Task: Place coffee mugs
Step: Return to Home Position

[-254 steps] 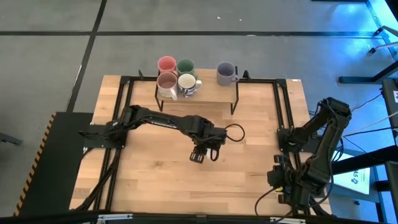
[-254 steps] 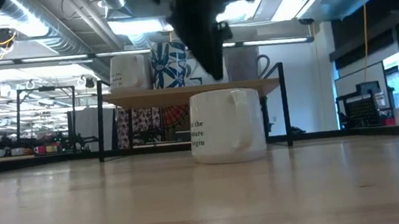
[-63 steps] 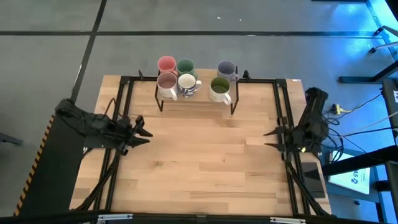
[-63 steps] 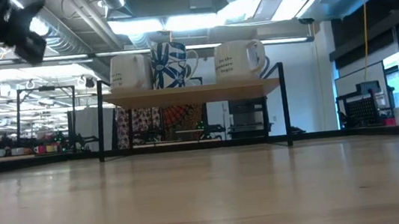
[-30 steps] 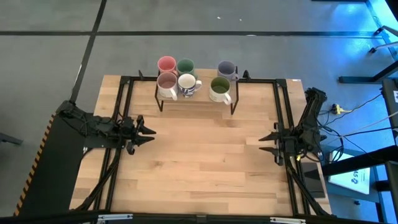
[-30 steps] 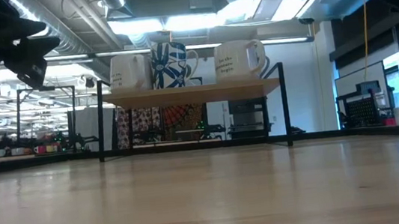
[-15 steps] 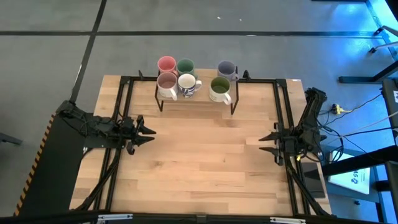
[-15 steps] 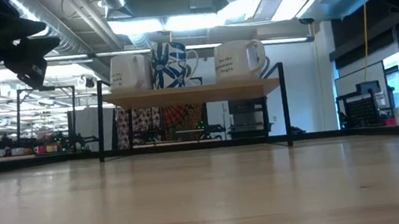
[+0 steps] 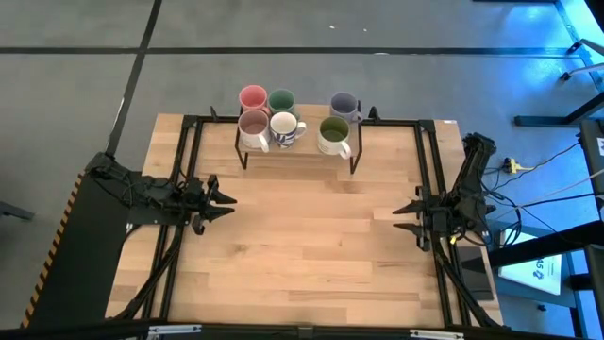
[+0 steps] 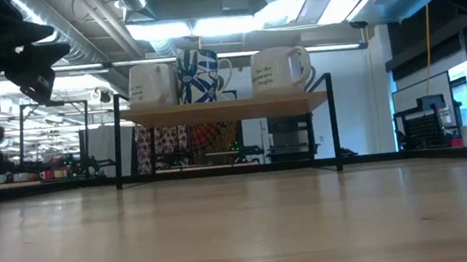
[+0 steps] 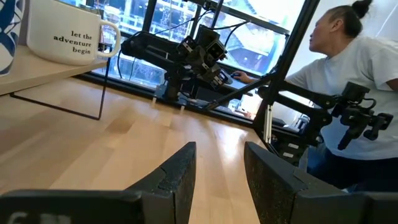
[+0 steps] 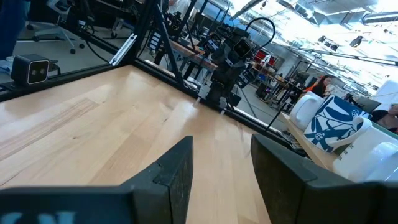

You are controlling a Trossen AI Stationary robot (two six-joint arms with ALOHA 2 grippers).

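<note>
left gripper (image 9: 225,201) sits parted and empty at the left edge of the table (image 9: 302,250), right gripper (image 9: 402,217) likewise at the right edge. i see all six coffee mugs (image 9: 284,125) on the shelf (image 9: 304,144) at the far side, well apart from both.

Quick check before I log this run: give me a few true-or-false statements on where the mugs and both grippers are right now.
1. All six mugs stand on the shelf. True.
2. The left gripper holds a mug. False: it is open and empty, at the table's left side.
3. One mug stands on the tabletop in front of the shelf. False: no mug shows there.
4. The right gripper is open, at the table's right side. True.
5. The olive-green mug is at the shelf's left end. False: it is toward the right end, just in front of the lavender mug.
</note>
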